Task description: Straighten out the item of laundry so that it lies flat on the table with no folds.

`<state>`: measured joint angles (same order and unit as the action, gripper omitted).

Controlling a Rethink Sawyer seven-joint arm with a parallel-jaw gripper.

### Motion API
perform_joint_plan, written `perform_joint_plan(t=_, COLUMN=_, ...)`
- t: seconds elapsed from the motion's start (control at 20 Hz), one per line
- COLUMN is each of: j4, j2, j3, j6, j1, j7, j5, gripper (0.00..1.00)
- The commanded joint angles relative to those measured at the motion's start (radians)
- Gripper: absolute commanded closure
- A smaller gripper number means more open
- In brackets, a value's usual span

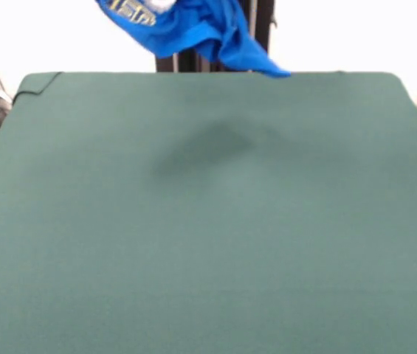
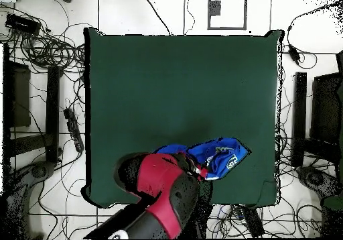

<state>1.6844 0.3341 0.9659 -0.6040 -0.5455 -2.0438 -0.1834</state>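
Dark green felt covers the table (image 1: 208,243), which fills nearly all of my front view and shows as a large rounded rectangle from overhead (image 2: 181,83); around it I see pale floor strewn with black cables (image 2: 47,46). On the cloth itself I see nothing lying, only a soft dark shadow (image 1: 208,144) a little beyond the centre in the front view.

Next in size is the red and black arm (image 2: 164,194), which enters my overhead view from the bottom edge and reaches over the table's edge nearest the robot. The gripper's jaws are clamped on cloth.

Smallest is the item of laundry (image 1: 193,29), a bright blue shirt hanging bunched in the air at the top of the front view, above the table's far edge, with one pointed corner drooping lowest. Yellow outlined lettering shows on a fold near its upper left. From overhead the same crumpled bundle (image 2: 211,158) sits just beside the arm's end, near the table's robot-side edge, with many folds.
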Motion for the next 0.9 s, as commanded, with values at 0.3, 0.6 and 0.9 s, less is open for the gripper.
perform_joint_plan(t=0.3, j4=0.156, j2=-0.045, j3=-0.268, j6=0.48, j1=0.118, j7=-0.283, j5=-0.062, gripper=1.0)
perform_joint_plan(t=0.6, j4=0.16, j2=-0.188, j3=-0.223, j6=0.868, j1=0.085, j7=-0.396, j5=-0.173, gripper=1.0)
perform_joint_plan(t=0.9, j4=0.289, j2=-0.354, j3=-0.2, j6=1.294, j1=-0.019, j7=-0.505, j5=-0.563, gripper=1.0)
